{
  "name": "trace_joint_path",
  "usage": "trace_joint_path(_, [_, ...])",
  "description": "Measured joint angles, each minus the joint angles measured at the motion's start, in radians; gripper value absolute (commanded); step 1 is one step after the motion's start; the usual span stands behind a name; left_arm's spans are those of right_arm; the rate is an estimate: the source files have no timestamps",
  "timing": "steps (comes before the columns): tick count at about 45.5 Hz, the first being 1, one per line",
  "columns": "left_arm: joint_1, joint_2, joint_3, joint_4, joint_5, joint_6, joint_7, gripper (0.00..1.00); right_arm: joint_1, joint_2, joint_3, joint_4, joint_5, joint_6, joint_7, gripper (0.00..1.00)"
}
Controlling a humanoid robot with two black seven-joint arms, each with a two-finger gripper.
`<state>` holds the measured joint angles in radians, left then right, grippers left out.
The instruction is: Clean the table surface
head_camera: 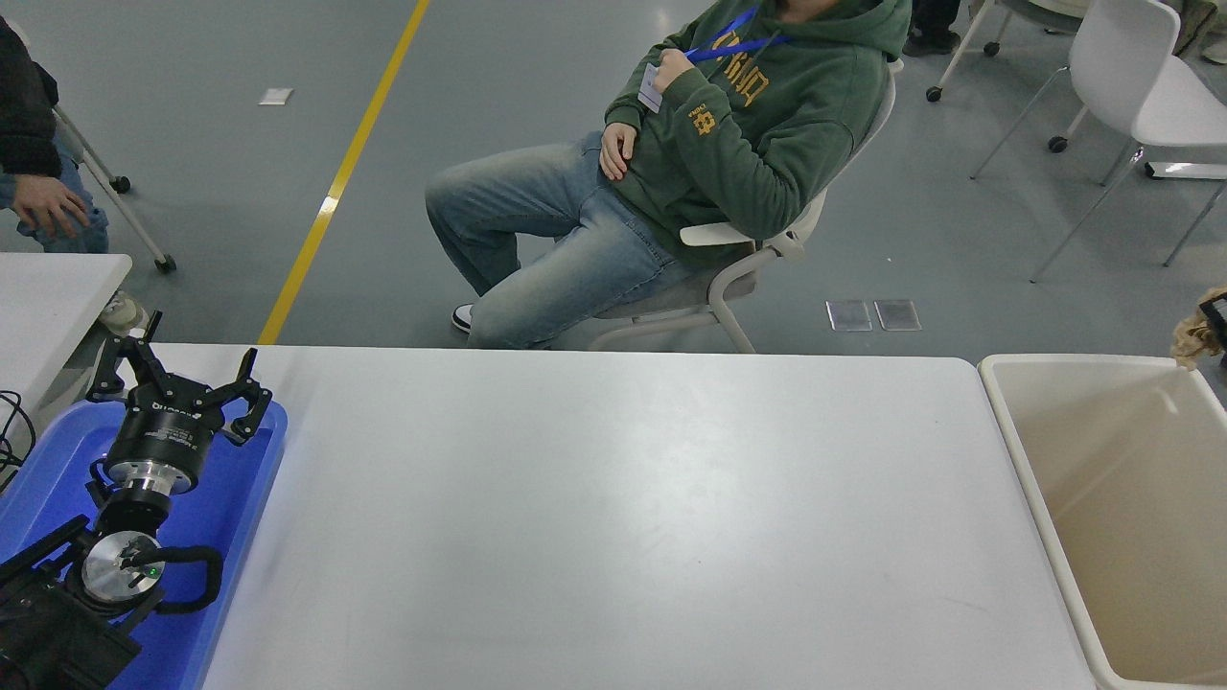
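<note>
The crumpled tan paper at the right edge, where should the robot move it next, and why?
Probably a little inward and down, over the beige plastic bin, then let go. The crumpled tan paper wad sits beyond the bin's far right corner, barely in view, with the right gripper mostly cut off. The white table surface looks bare; the left gripper is parked open over the blue tray.

The table surface [613,517] is lying flat and wide across the middle of the picture. It is plain white and smooth, with rounded corners at the far side. Light is shining softly on its middle, making a pale bright patch there. Its near edge is running out of the picture at the bottom. A few tiny faint marks are showing near its right side.
</note>
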<state>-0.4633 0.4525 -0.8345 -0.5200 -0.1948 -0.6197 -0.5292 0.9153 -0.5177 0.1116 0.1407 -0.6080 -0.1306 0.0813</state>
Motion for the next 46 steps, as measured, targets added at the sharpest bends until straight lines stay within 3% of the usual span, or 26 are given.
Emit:
trace_joint_path(21, [0.000, 0.000, 0.000, 0.000, 0.000, 0.000, 0.000, 1.00, -0.019, 0.033, -0.003, -0.042, 0.001, -0.025, -0.003, 0.00])
trace_joint_path(23, [0.000, 0.000, 0.000, 0.000, 0.000, 0.000, 0.000, 1.00, -0.020, 0.034, -0.003, -0.044, 0.001, -0.026, -0.003, 0.11])
trace_joint_path(27, [0.000, 0.000, 0.000, 0.000, 0.000, 0.000, 0.000, 1.00, -0.023, 0.036, -0.003, -0.046, 0.001, -0.028, -0.003, 0.67])
trace_joint_path(30, [0.000, 0.000, 0.000, 0.000, 0.000, 0.000, 0.000, 1.00, -0.025, 0.037, -0.002, -0.047, 0.003, -0.028, -0.003, 0.99])
trace_joint_path(46, [0.000, 0.000, 0.000, 0.000, 0.000, 0.000, 0.000, 1.00, -0.032, 0.040, -0.003, -0.048, 0.079, -0.025, -0.002, 1.00])
